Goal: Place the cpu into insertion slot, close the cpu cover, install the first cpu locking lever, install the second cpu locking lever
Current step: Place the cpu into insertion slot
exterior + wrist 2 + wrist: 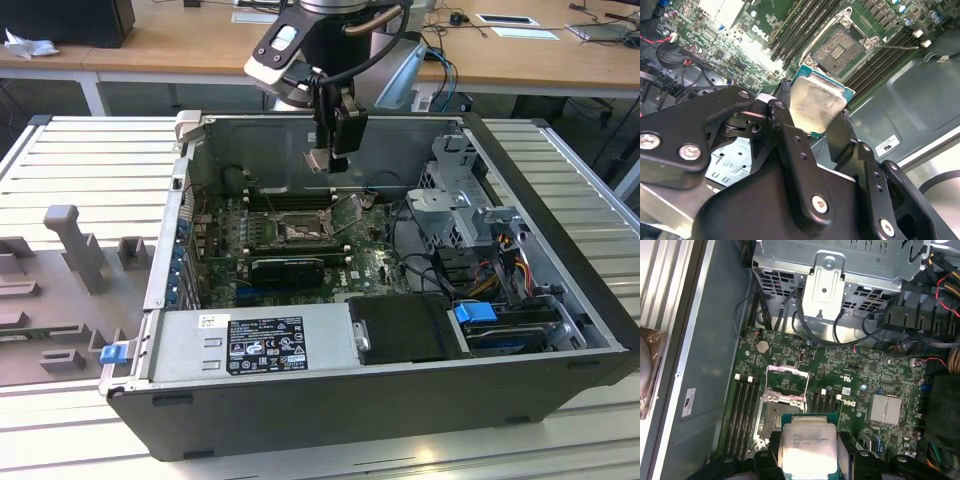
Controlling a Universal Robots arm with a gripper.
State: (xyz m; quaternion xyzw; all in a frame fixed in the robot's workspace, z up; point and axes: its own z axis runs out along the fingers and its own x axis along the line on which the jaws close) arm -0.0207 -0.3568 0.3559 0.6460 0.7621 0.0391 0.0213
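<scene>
Jaws are clamping the cpu (817,102) by two opposite edges, narrowed tight onto it, with its pale silvery top turned up toward the wrist cameras. In the exterior view the arm (335,30) is reaching down over the far wall of the open computer case (560,215). There the cpu is hanging in the air above the green motherboard (375,265), touching nothing but the jaws.

The insertion slot (780,420) is lying bare on the board, its brownish centre uncovered. In the first wrist view the cpu is sitting apart from it, raised above and overlapping one edge of the slot. The cpu cover (788,369) is standing tipped open at the slot's far side, its cut-out centre showing the board behind. Long black memory slots (742,410) are running alongside the insertion slot. The case is resting on a slatted metal table (80,170).
</scene>
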